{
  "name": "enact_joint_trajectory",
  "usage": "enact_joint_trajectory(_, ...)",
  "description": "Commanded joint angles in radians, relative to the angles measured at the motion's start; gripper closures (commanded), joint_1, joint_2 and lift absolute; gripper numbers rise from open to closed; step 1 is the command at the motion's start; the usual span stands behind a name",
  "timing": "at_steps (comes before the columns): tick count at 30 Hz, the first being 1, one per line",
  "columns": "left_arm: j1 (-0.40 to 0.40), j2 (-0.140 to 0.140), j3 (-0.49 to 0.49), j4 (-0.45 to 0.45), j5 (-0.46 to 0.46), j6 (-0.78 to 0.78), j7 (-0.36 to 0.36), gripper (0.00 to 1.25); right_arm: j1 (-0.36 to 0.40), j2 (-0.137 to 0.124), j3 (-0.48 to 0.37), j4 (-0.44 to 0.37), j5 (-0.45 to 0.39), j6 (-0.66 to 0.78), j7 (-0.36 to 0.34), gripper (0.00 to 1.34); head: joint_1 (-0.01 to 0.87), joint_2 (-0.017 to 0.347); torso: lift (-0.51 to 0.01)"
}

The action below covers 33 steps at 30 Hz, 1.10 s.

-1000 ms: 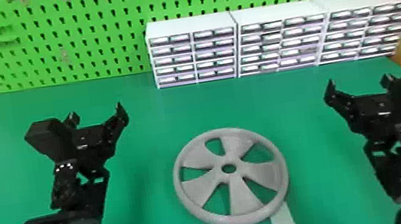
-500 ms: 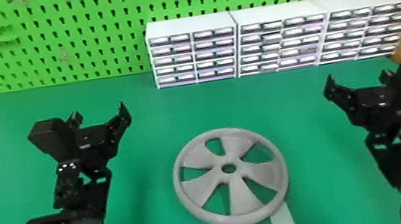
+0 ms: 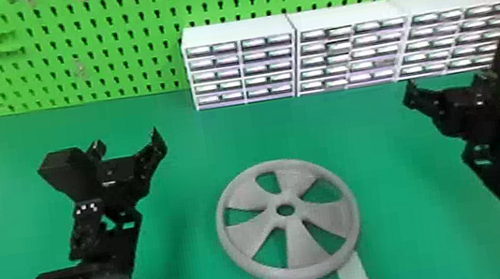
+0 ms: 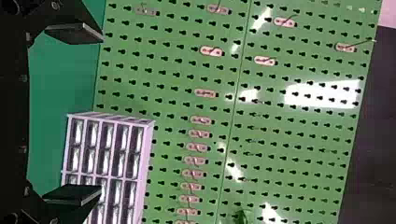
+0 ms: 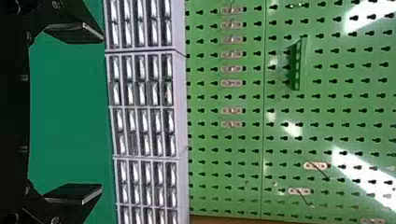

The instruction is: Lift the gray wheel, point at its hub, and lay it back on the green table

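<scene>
On the smooth green table [image 3: 202,271], the round gray wheel [image 3: 298,243], maybe plastic, lay flat with nothing holding it. It looked like the lift was yet to start. The black left gripper [image 3: 128,145] was at ten o'clock from it, the black right gripper [image 3: 447,86] at two; each had its two flat fingers spread wide, with nothing between. Next, one should go down, grip the rim and lift, so the other could point at the round hub [image 3: 283,198]. White boxy drawers [image 3: 349,15] stood from eleven to two o'clock. A pale flat strip [image 3: 355,277] ran off at five. There seemed room to come in from nine or three.
</scene>
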Motion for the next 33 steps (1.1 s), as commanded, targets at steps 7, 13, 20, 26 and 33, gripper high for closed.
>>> enact_joint_trajectory(7,0.003,0.000,0.000,0.000,0.000,0.000,0.000,0.15,-0.090,-0.002,-0.011,-0.124,-0.023,0.347,0.000,0.18,0.692,0.048,-0.093)
enact_joint_trajectory(13,0.001,0.000,0.000,0.000,-0.001,0.000,0.000,0.15,-0.159,-0.013,-0.025,-0.161,-0.063,0.566,0.000,0.19,0.692,0.048,-0.093)
enact_joint_trajectory(20,-0.002,0.000,-0.002,0.000,-0.001,0.000,0.000,0.15,-0.288,-0.022,-0.034,-0.144,-0.100,0.885,0.000,0.19,0.692,0.048,-0.093)
enact_joint_trajectory(26,-0.005,0.000,-0.002,0.000,-0.001,0.000,0.001,0.15,-0.347,-0.022,-0.023,-0.056,-0.124,0.965,0.000,0.19,0.692,0.048,-0.093)
enact_joint_trajectory(33,-0.005,0.000,-0.003,0.002,-0.001,0.000,0.001,0.15,-0.397,-0.024,0.000,0.022,-0.141,0.965,0.000,0.21,0.692,0.048,-0.093)
